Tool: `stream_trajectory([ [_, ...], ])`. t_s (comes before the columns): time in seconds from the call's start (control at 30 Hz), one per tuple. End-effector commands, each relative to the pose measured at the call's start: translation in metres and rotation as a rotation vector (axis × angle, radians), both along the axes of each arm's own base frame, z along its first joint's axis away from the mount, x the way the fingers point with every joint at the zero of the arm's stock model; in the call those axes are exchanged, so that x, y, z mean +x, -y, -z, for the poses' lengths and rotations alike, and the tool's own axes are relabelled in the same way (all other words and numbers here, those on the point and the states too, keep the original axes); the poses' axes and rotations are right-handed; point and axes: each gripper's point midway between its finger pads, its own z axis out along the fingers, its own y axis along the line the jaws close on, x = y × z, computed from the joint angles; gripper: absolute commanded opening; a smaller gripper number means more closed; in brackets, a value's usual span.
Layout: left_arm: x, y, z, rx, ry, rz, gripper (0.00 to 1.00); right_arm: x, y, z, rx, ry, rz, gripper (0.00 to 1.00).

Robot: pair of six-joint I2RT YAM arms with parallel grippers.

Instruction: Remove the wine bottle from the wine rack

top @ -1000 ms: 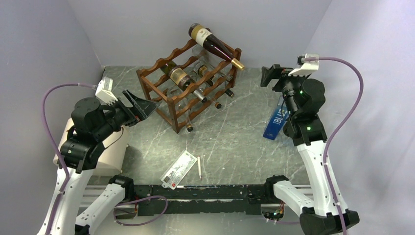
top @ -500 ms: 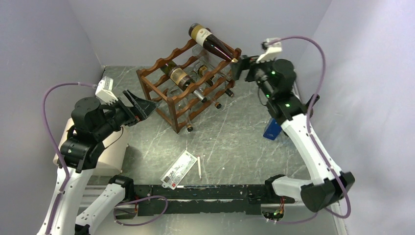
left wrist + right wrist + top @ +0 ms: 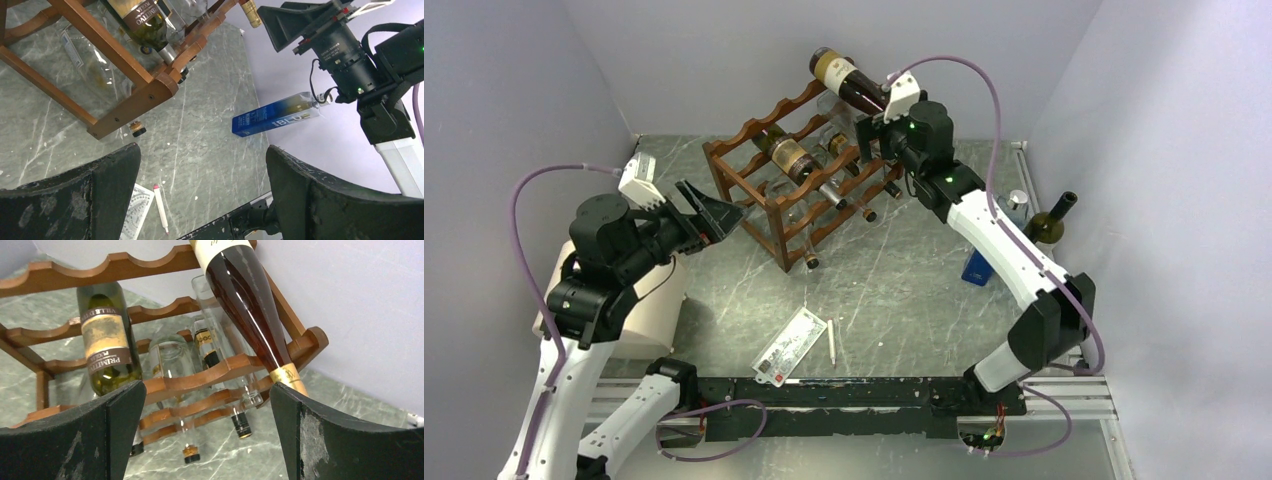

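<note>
Wine bottle [image 3: 849,82] lies tilted on top tier of wine rack [image 3: 781,235]. Right claw [image 3: 206,390] wide open, empty, at bottle's gold-foiled neck. Left claw [image 3: 202,155] wide open, empty, left of rack.

Reddish-brown rack [image 3: 125,265]; dark amber top bottle [image 3: 240,285], cream-labelled, gold-capped; grey-green table [image 3: 904,290] veined white like marble; blue box [image 3: 275,116] lettered white.

One rack [image 3: 809,190] — one blue box [image 3: 275,116], one pen [image 3: 831,342], one card [image 3: 790,346], one green bottle [image 3: 1044,228] apart; racked bottles [image 3: 240,290] overlap, uncounted.
</note>
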Motion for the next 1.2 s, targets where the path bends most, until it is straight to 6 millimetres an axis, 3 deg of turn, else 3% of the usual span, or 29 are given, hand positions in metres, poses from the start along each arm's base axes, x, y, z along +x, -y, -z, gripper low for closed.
stream_trajectory([
  [0.0,0.011,0.005,-0.006,0.013,0.031,0.023,0.99,0.017,-0.011,-0.015,-0.092,0.094,-0.047,1.0],
  [0.23,0.014,0.007,-0.003,0.021,0.024,0.037,0.99,0.065,-0.022,0.006,-0.236,0.079,-0.015,1.0],
  [0.43,0.014,0.004,0.001,0.04,0.014,0.025,0.99,0.102,-0.027,0.007,-0.332,0.078,0.016,1.0],
  [0.53,0.014,0.005,0.002,0.042,0.006,0.029,0.99,0.118,-0.028,0.023,-0.388,0.05,0.019,1.0],
  [0.6,0.014,0.005,0.003,0.04,0.006,0.033,0.99,0.123,-0.032,0.03,-0.409,0.034,-0.007,1.0],
  [0.7,0.014,0.007,0.004,0.039,0.004,0.042,0.99,0.135,-0.017,0.039,-0.434,-0.014,-0.033,1.0],
  [1.17,0.01,0.009,0.003,0.014,0.003,0.047,0.99,0.148,-0.011,0.068,-0.416,-0.11,-0.161,0.99],
])
